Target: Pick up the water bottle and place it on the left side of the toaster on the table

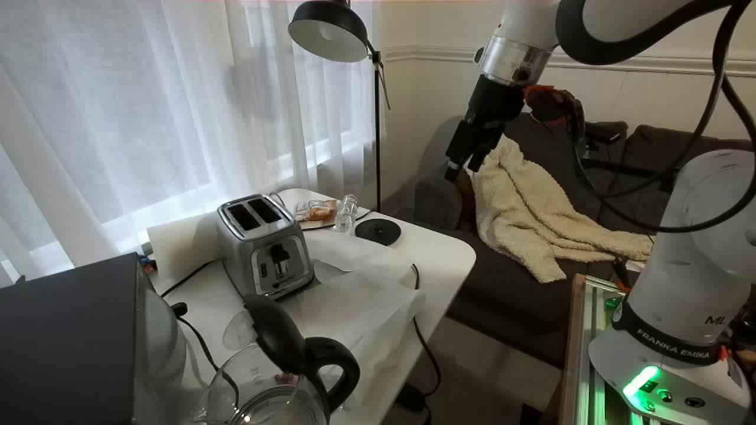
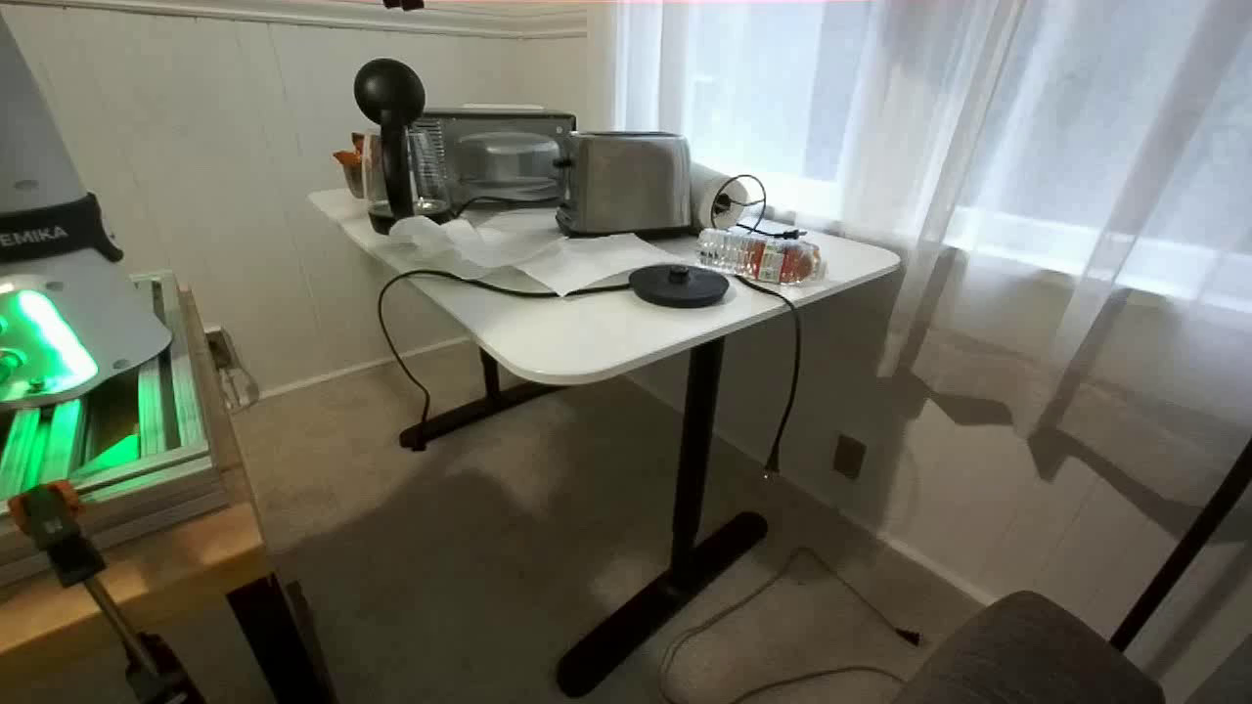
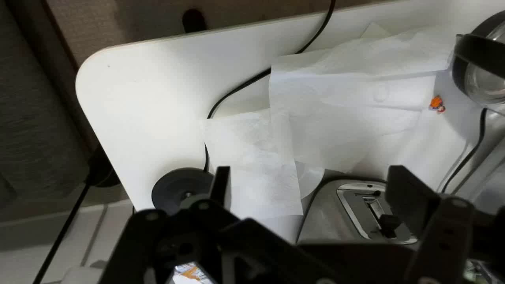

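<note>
A clear plastic water bottle (image 1: pixel 345 213) with an orange-red label lies on its side on the white table (image 1: pixel 440 260), beyond the steel toaster (image 1: pixel 266 248). In an exterior view the bottle (image 2: pixel 761 257) lies near the table edge (image 2: pixel 587 342), by the toaster (image 2: pixel 631 184). In the wrist view only a patch of orange and white, likely the bottle's label (image 3: pixel 191 274), shows between the gripper parts. My gripper (image 1: pixel 462 170) is open and empty, high above the table. In the wrist view its fingertips (image 3: pixel 309 177) are wide apart, with the toaster (image 3: pixel 327 213) below.
A round black kettle base (image 1: pixel 378 232) with a cord sits near the bottle. White paper sheets (image 1: pixel 360 301) lie before the toaster. A glass kettle (image 2: pixel 396 166), a grey boxy appliance (image 1: pixel 65 336) and a paper roll (image 2: pixel 714 200) stand around it. A lamp (image 1: pixel 331 29) rises behind.
</note>
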`<state>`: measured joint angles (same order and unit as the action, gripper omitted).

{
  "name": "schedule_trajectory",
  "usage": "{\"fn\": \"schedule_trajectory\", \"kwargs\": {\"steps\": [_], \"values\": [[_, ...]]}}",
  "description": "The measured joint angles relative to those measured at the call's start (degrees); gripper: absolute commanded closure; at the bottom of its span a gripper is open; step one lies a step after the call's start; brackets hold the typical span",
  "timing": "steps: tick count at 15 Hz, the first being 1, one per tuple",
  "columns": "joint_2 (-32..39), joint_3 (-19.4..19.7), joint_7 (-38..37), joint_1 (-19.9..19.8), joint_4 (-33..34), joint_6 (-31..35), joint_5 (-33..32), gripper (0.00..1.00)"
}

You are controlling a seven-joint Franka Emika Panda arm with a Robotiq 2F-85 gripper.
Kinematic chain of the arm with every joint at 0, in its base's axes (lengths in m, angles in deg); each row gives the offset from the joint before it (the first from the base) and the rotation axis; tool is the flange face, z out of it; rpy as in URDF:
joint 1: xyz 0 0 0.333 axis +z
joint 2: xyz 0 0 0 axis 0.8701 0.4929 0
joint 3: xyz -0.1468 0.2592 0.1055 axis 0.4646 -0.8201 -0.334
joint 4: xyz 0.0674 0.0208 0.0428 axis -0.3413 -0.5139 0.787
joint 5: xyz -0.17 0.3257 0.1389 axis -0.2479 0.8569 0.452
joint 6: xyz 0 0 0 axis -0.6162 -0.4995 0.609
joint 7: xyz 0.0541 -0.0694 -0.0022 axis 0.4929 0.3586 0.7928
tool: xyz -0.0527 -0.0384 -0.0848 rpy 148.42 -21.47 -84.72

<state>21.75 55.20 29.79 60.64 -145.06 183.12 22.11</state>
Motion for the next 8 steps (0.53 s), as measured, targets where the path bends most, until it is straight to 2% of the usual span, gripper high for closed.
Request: {"fn": "schedule_trajectory", "kwargs": {"steps": [8], "values": [[0.45,0.0,0.0,0.0,-0.03,-0.09,0.0,0.0]]}}
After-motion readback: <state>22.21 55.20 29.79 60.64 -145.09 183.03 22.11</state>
